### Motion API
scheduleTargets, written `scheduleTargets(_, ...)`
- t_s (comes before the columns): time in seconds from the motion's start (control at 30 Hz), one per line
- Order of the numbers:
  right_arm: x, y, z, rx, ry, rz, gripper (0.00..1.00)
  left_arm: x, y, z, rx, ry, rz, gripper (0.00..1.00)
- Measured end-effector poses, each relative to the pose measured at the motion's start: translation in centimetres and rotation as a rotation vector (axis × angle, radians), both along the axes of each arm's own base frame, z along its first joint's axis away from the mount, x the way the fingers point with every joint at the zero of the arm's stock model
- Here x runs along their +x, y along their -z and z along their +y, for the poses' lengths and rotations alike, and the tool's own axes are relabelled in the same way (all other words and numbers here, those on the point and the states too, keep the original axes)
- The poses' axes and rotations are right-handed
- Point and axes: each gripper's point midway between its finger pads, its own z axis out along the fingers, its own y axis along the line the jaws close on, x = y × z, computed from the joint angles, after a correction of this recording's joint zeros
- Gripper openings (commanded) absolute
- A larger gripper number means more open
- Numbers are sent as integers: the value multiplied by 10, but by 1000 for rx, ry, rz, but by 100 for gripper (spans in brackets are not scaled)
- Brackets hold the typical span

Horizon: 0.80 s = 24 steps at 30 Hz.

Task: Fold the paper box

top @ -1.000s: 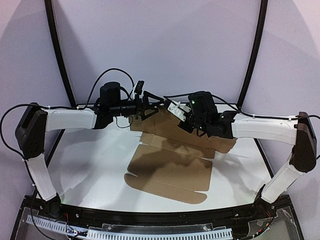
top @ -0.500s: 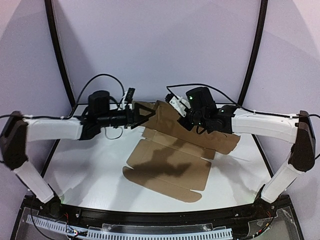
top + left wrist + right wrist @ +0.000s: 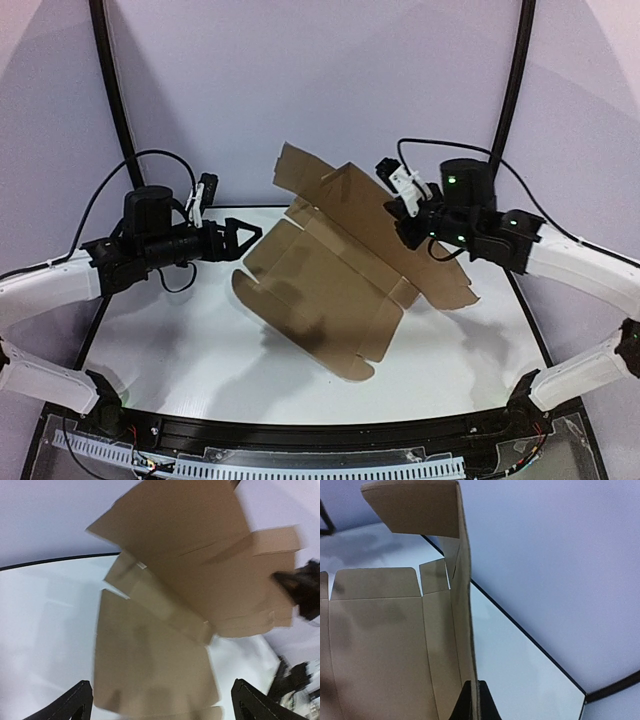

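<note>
The paper box (image 3: 320, 290) is tipped up on a slant. The top of its right-hand panel is pinched edge-on in the right gripper (image 3: 408, 208), jaws pressed tight on the cardboard. The left gripper (image 3: 252, 238) sits just beside the box's left edge, spread wide and not touching it. The box's low front corner dips toward the table (image 3: 170, 350), can't tell if it touches. White tabletop shows left of the box and in front of it.
</note>
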Motion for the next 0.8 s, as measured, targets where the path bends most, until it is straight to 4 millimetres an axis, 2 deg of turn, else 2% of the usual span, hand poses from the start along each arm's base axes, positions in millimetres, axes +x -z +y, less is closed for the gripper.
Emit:
scheduleTargets(0.07,-13,-13,-2,44,-44,-14,0,6,2,8,78,-20,-22,99)
scheduleTargets(0.17,-27,-28,-5,100,-80,-26,0,17,-9,12,143,-28,-69,99)
scheduleTargets(0.33,-40,-32,-6,151,-122,-4,0,47,-29,5,205,-24,-131,92)
scheduleTargets(0.47,-43,-28,-3,160,-142,21,0,63,-21,-10,259,28,-136,91)
scheduleTargets(0.57,-45,-28,-3,162,-148,26,0,63,-8,-11,306,53,-121,91)
scheduleTargets(0.67,-48,-32,-4,170,-157,21,0,61,-5,-10,323,81,-125,90)
scheduleTargets(0.8,-53,-36,-3,183,-178,18,0,61,-1,-11,317,116,-121,83)
